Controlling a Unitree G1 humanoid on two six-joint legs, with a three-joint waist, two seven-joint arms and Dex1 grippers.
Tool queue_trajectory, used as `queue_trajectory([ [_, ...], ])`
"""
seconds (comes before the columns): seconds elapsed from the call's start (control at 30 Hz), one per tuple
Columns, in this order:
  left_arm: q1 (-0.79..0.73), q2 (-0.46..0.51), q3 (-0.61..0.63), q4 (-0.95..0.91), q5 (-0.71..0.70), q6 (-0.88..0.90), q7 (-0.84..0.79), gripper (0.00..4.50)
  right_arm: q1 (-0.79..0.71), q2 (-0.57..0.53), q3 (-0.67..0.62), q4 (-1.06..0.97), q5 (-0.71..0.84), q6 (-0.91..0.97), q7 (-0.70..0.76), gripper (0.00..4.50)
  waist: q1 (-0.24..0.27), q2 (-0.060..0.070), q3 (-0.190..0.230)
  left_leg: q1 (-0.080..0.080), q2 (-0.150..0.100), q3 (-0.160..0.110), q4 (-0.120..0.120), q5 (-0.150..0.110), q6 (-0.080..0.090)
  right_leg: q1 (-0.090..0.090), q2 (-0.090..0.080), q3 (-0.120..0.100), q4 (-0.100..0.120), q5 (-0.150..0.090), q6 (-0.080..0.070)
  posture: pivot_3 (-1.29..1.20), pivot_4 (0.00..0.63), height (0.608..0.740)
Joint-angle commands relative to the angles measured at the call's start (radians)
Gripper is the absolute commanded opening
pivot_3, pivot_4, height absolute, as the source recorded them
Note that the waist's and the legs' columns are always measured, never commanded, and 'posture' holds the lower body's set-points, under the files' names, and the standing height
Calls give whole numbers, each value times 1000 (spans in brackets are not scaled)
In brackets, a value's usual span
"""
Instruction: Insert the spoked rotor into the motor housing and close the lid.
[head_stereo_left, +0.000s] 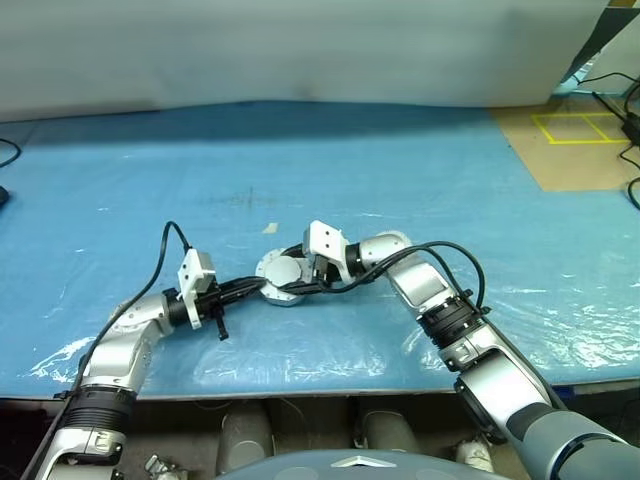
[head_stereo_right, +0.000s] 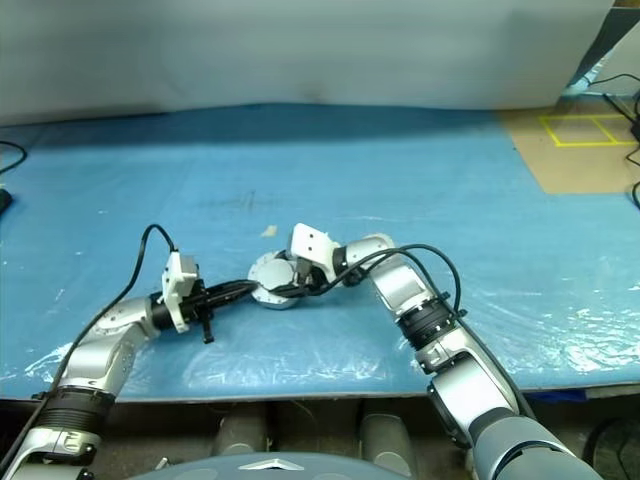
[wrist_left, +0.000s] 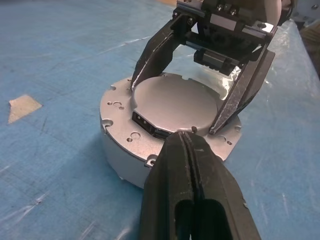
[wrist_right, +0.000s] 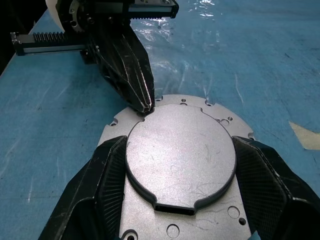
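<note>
A blue plastic sheet (head_stereo_left: 300, 170) covered the table, a pale wall (head_stereo_left: 300, 45) ran across the top of the frame, and a brown patch of table top with yellow tape (head_stereo_left: 580, 127) showed at upper right.

Your left gripper (wrist_left: 189, 142) has its two black fingers pressed flat together, tips touching — nothing between them — and reaches inward from a bent left arm. Your right gripper (wrist_right: 180, 165) comes in from the opposite side, wrist turned toward the left one, fingers closed on a round grey disc. The tips of both grippers nearly meet; whether they touch is hard to tell.
</note>
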Motion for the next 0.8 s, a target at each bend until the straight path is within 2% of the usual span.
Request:
queue_trajectory([
  [0.03, 7, 5, -41, 58, 96, -52, 34, 35, 17, -8, 12, 33, -31, 18, -22, 2942, 2, 0, 0, 1, 0, 0, 0, 0, 0, 1, 0, 0, 0, 0, 0, 0, 150, 740],
  [0.27, 2, -9, -45, 91, 110, -110, 46, 35, 16, -8, 6, 29, -24, 24, -24, 2942, 3, 1, 0, 4, -1, 0, 0, 0, 0, 3, -1, 0, 0, 0, 0, 0, 150, 740],
  [0.4, 2, -18, -52, 103, 114, -126, 49, 0, 25, -12, -9, -10, 7, 46, 0, 4312, 8, 1, 0, 4, -1, 0, 0, 0, 0, 3, -1, 1, 0, 0, 0, 0, 150, 740],
  [0.43, 2, -19, -53, 108, 114, -131, 49, 0, 32, -13, -18, -38, 21, 56, 5, 4438, 10, 1, 0, 3, -1, 0, 0, 0, 1, 3, -1, 0, 0, 0, 0, 0, 150, 740],
  [0.8, -2, -35, -50, 123, 99, -139, 60, 0, 68, -17, -157, -315, 233, 313, -17, 4438, 28, 1, 0, -2, -1, 0, -1, 0, 0, 0, -1, 0, -4, 0, 1, 0, 150, 740],
])
